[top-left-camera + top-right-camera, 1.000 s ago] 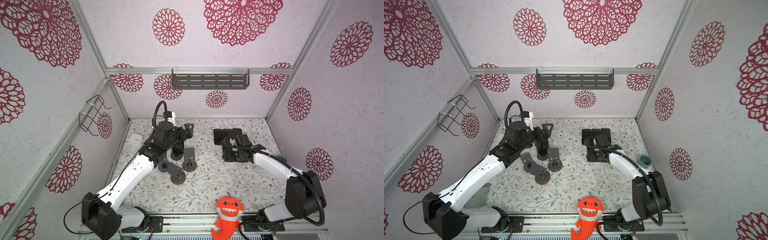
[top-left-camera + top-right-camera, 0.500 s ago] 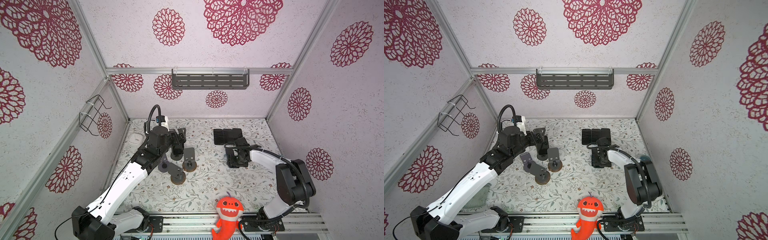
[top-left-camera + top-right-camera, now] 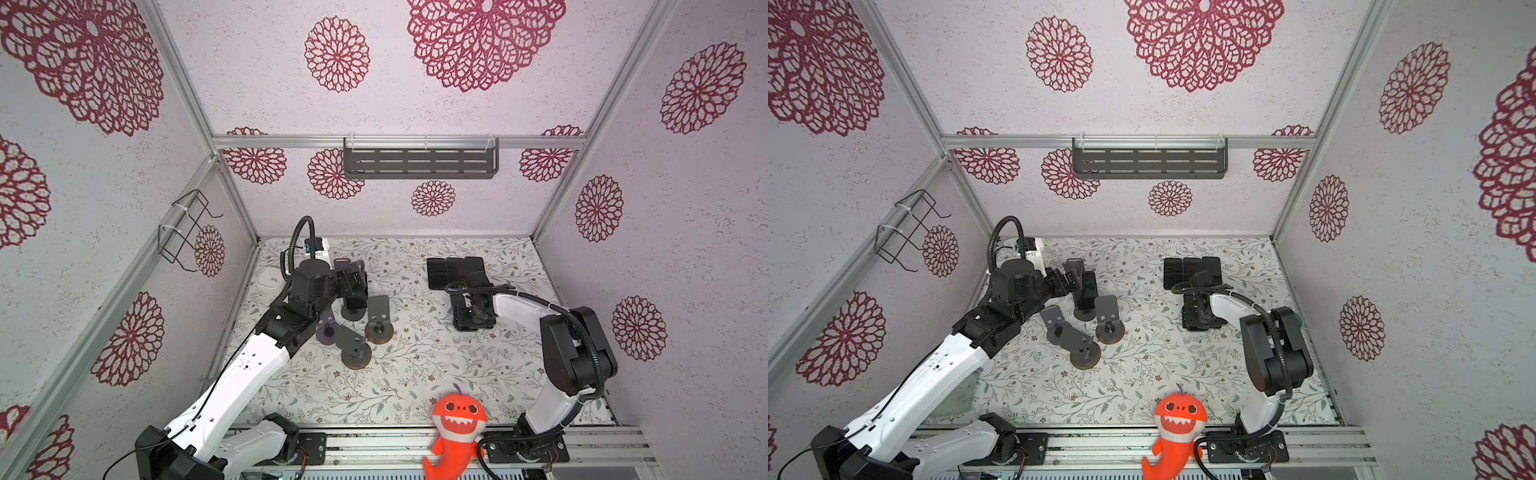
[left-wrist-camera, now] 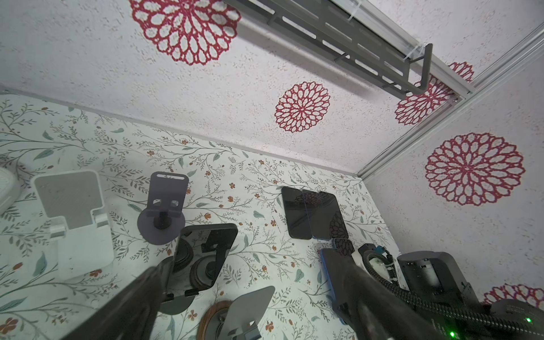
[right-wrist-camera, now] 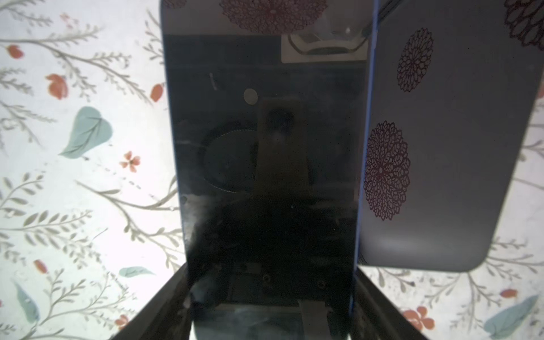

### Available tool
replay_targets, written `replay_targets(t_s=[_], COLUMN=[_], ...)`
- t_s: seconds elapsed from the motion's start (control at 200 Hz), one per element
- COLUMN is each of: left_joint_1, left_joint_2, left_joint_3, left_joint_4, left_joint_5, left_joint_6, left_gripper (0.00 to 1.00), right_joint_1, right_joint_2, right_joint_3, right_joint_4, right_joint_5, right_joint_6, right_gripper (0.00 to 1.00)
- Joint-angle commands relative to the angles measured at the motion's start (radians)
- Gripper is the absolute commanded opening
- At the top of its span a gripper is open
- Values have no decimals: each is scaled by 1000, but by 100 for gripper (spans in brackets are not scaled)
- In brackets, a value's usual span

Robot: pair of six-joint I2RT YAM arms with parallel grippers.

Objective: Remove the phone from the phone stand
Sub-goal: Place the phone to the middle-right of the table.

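my left gripper is hovering jaws-apart at the propped phone, right gripper clamping a blue-edged phone; pinching off-centre risks tipping the stand.

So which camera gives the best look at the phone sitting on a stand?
The left wrist view: the phone sits close, screen toward the camera, leaning on its stand. In both top views it is a small dark shape beside the left arm. The right wrist view misses it.

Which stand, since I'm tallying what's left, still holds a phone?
The grey-based stand at the open left end effector: it alone carries a phone. The white, purple and wood-based ones stand bare.
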Motion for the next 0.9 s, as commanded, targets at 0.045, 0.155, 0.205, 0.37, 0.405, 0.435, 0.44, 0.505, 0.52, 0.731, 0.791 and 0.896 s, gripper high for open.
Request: replay_targets(t_s=[0.045,0.155,0.205,0.37,0.405,0.435,0.44,0.505,0.52,0.731,0.791,0.896], left_joint_1=[9,11,13,15,16,16,16,15,16,16,16,18], left_joint_2=[-7,-6,-5,-1,-1,0,-1,-1,-1,-4,-4,-5], left_joint_3=[-12,-18,-19,-24,-26,-27,-27,-31,-32,-38,-39,-39], left_joint_4=[0,7,7,13,14,14,14,16,16,14,14,12], left_joint_5=[-16,-15,-15,-13,-14,-14,-14,-14,-14,-15,-15,-14], left_joint_6=[10,12,12,9,10,9,9,7,7,5,5,5], left_gripper=[100,100,100,100,100,100,100,100,100,100,100,100], right_joint_1=[-3,-3,-3,-3,-3,-3,-3,-3,-3,-4,-3,-3], right_joint_2=[-3,2,3,11,14,14,15,20,22,38,38,37], right_joint_3=[32,28,28,34,37,39,39,44,45,56,56,56], right_joint_4=[23,31,35,50,51,53,53,54,54,52,52,49], right_joint_5=[35,44,45,43,42,39,38,33,33,29,26,30], right_joint_6=[7,11,14,18,17,18,18,16,15,15,14,16], right_gripper=[55,59,60,68,69,70,71,73,73,78,79,81])
